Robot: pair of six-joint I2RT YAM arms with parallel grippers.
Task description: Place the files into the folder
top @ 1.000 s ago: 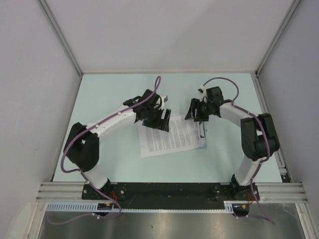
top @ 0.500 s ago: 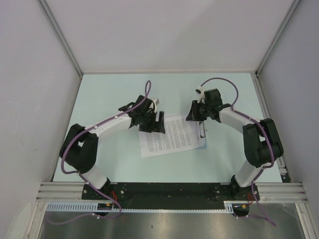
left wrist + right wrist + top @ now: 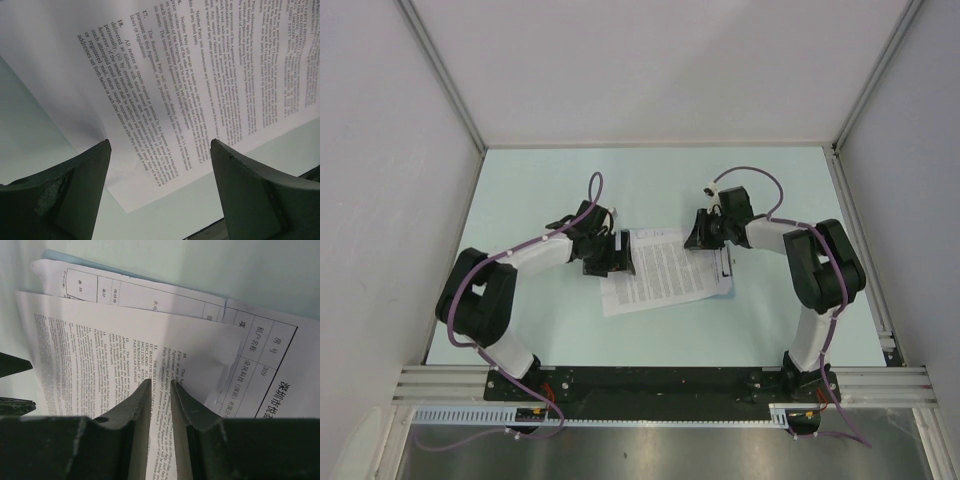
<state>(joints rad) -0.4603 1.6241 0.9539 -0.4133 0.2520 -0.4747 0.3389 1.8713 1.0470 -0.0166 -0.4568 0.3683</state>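
Mint tabletop centre: right gripper is over the files, left gripper gapes beside them; the folder's mouth needs opening next.

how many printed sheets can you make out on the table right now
2 that I can tell apart. The text sheet lies on top, under the right gripper. The table-printed sheet lies under it, sticking out behind. More may be hidden beneath.

Files printed "17.", "18. All notices"; table sheet perhaps "309"
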